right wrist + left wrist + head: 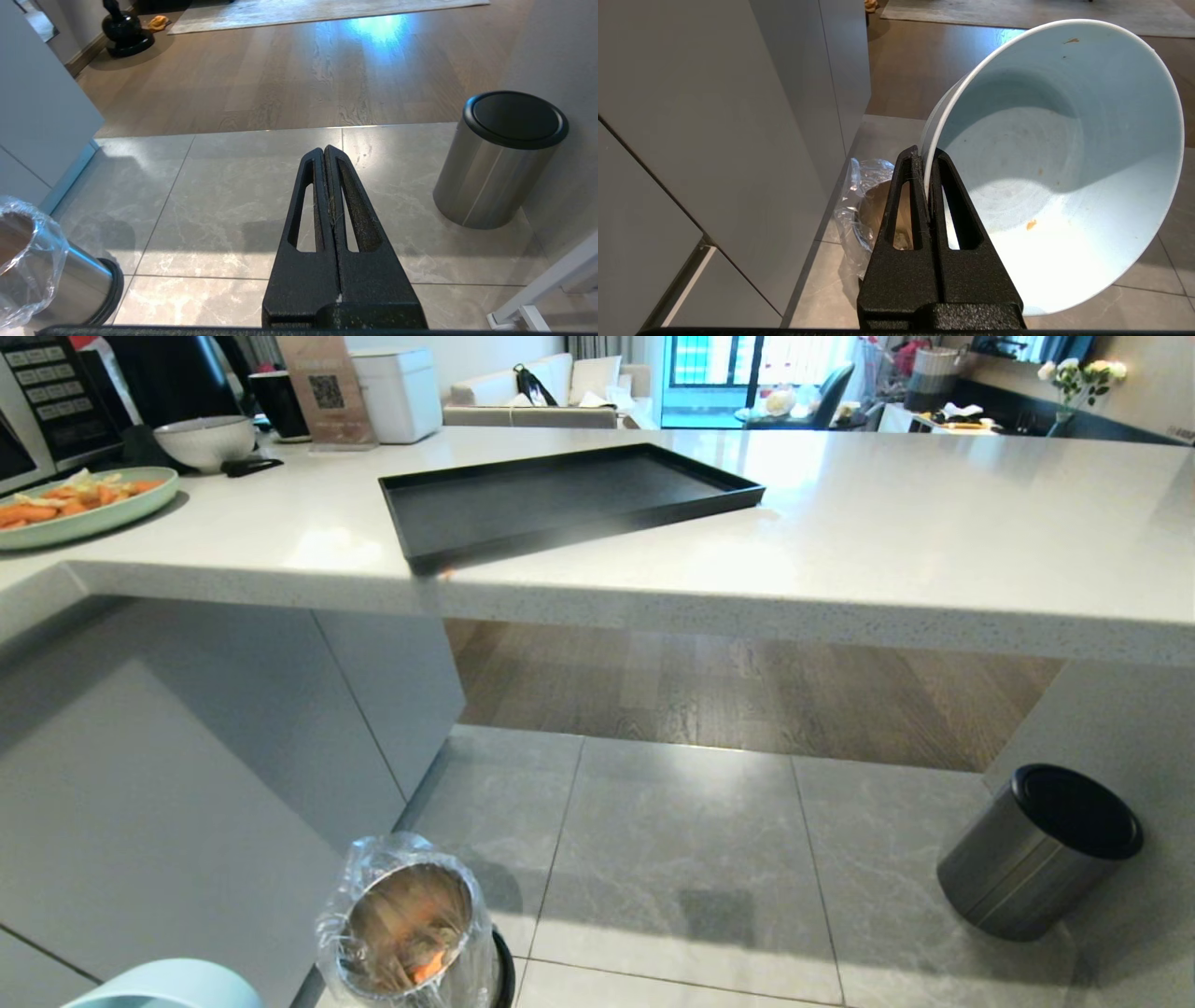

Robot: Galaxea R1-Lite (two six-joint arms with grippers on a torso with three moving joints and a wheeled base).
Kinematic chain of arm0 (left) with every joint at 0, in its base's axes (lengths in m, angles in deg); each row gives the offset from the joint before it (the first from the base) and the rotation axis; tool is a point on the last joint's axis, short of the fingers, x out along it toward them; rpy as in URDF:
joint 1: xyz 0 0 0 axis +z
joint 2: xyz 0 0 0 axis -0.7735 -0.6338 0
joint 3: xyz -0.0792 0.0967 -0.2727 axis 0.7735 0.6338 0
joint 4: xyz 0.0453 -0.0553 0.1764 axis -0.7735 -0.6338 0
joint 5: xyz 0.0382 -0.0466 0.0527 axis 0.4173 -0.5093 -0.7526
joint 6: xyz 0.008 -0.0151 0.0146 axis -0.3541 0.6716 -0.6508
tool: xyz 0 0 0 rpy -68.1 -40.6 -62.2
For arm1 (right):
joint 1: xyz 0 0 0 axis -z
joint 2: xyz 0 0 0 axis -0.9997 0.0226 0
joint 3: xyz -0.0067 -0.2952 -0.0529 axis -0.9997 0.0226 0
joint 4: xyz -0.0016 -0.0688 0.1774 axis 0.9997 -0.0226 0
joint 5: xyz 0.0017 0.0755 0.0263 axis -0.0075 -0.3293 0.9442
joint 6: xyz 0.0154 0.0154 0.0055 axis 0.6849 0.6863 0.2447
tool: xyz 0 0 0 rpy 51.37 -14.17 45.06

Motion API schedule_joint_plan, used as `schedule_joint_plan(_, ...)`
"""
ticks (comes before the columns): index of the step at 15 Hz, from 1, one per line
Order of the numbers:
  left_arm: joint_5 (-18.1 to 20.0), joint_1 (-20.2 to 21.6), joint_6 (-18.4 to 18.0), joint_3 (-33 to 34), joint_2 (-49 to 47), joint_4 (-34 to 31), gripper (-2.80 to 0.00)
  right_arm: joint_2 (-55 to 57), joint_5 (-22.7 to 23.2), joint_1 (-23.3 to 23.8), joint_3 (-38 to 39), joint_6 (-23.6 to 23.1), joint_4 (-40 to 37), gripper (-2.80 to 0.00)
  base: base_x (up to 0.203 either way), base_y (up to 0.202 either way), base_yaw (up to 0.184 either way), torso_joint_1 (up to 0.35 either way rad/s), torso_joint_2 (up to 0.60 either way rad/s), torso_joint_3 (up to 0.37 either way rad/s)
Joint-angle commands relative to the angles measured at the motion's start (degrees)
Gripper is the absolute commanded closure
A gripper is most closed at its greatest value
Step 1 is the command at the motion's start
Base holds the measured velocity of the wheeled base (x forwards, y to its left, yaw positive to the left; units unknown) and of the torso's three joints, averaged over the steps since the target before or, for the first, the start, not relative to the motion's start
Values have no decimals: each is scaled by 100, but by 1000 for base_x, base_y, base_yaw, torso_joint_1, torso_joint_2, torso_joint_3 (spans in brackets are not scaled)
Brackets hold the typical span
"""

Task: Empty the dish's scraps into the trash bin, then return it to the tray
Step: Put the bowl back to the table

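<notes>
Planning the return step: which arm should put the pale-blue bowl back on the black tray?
Left. The left gripper is already shut on the rim of the pale-blue glossy bowl, which looks emptied. The right gripper is shut, holding nothing, over the floor. The matte-black rectangular tray sits bare.

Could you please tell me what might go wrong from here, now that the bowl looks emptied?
The left claw pinches only the bowl's thin rim, so it could slip or swing on the lift. An orange crumb clinging inside may drop on the floor or tray. The counter edge overhangs above and could catch the bowl.
</notes>
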Motion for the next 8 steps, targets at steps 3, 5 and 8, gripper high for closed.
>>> schedule_joint_plan(3, -2, -1, 11, 1, -1, 4, 0, -2, -2, 1, 0, 1, 2, 0, 0, 0, 0, 0, 0, 0)
schedule_joint_plan(5, -2, -1, 8, 1, -1, 4, 0, -2, -2, 1, 0, 1, 2, 0, 0, 0, 0, 0, 0, 0)
schedule_joint_plan(8, 6, -1, 11, 1, -1, 4, 0, -2, -2, 1, 0, 1, 2, 0, 0, 0, 0, 0, 0, 0)
